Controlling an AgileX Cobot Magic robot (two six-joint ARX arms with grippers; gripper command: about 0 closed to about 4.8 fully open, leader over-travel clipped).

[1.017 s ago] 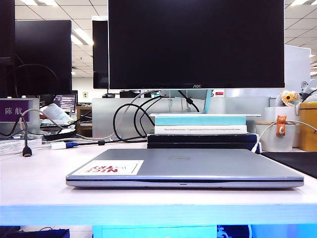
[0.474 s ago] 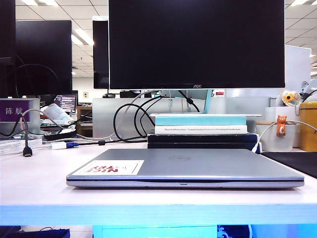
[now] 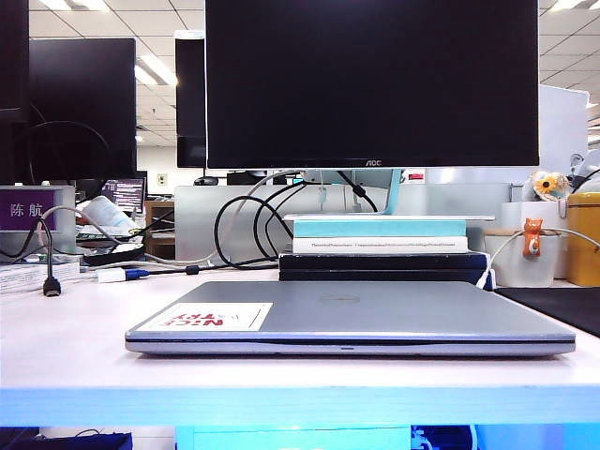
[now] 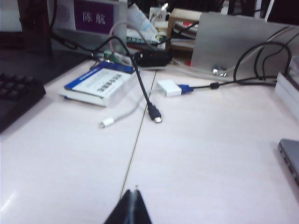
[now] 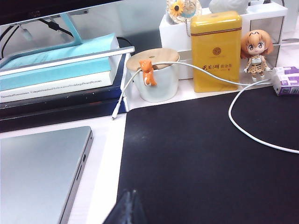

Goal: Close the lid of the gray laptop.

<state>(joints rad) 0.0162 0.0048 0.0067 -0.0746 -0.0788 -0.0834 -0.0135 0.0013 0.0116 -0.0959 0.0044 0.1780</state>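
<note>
While shut flat on the white table point(image 3: 66, 352), gray laptop point(image 3: 352, 321) near front edge, lid point(image 3: 375, 309) fully down. Left gripper point(image 4: 132, 210) clenched, empty, above bare table beside laptop. Right gripper point(image 5: 126, 211) clenched, empty, above black mat point(image 5: 205, 158). Beyond, stacked books point(image 3: 380, 246), AOC monitor point(image 3: 371, 82).

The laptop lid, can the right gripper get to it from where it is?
Probably yes. The right gripper, shut, hangs over the black mat just beside the laptop; its closed lid lies flat with nothing between them.
</note>
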